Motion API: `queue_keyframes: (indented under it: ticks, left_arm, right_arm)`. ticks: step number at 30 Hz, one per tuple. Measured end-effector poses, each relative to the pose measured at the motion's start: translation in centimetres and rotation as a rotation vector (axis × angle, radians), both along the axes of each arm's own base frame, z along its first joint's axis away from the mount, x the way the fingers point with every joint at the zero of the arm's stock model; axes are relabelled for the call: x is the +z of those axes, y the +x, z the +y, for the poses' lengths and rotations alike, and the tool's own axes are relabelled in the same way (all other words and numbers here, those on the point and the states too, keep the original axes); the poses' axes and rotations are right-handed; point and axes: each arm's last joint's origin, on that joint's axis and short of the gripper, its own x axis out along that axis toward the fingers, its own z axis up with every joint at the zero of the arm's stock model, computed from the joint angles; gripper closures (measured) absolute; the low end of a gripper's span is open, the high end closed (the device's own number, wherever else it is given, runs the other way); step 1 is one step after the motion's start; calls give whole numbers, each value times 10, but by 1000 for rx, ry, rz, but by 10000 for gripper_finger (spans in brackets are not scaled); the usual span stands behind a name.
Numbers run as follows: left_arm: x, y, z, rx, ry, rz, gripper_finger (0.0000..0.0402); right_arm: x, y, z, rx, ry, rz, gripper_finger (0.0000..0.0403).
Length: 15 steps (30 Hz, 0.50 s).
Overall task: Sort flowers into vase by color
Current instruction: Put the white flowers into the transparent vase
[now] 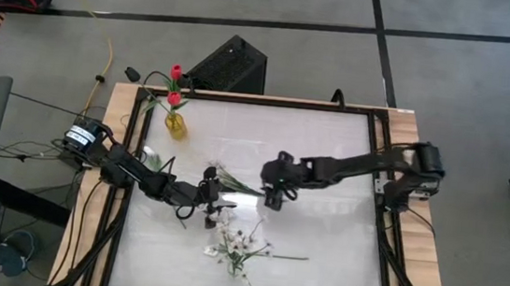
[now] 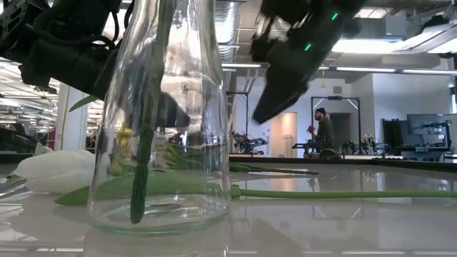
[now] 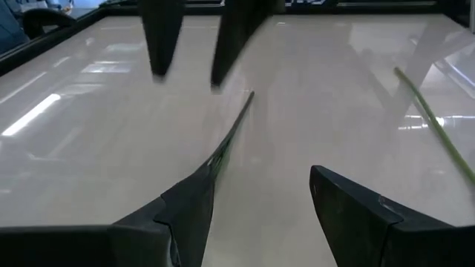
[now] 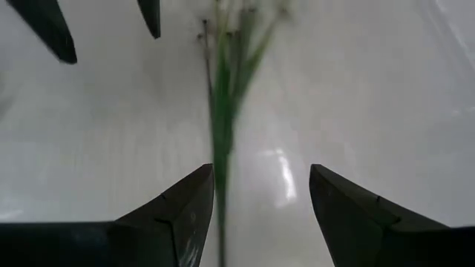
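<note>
A green sprig (image 1: 211, 171) lies mid-table, its thin green stem (image 1: 243, 189) running toward my right gripper (image 1: 271, 199). In the right wrist view that stem (image 4: 220, 141) passes between the open fingers of my right gripper (image 4: 260, 194), close to one finger. My left gripper (image 1: 216, 199) is open beside the sprig; its wrist view shows a thin dark stem end (image 3: 236, 122) reaching toward one finger of my left gripper (image 3: 260, 196). Red tulips (image 1: 175, 84) stand in a yellow vase (image 1: 175, 125). White blossom sprigs (image 1: 239, 245) lie toward the near edge. A white tulip (image 2: 53, 171) lies on the table.
A clear glass vase (image 2: 168, 128) with a green stem (image 2: 146, 143) in it stands close to the low camera; another green stem (image 2: 343, 193) lies on the table behind it. A black box (image 1: 230, 64) sits beyond the far edge. A person (image 2: 323, 128) is far off in the room.
</note>
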Motion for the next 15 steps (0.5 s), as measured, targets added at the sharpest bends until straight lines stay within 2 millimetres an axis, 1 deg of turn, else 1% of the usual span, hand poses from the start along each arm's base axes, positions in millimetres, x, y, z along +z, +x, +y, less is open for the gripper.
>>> queue_keyframes:
  ticks: [3,7,12,15]
  left_arm:
    - [0,0,0,1,1,4,189]
    - [0,0,0,1,1,5,189]
    - [-1,0,0,3,2,10,189]
    - [-1,0,0,6,2,9,189]
  right_arm:
    - [-21,14,-1,38,37,7,155]
    - [-40,25,-2,45,52,30,155]
    - [-53,34,-2,37,55,-1,155]
    - [-62,36,-3,20,58,16,161]
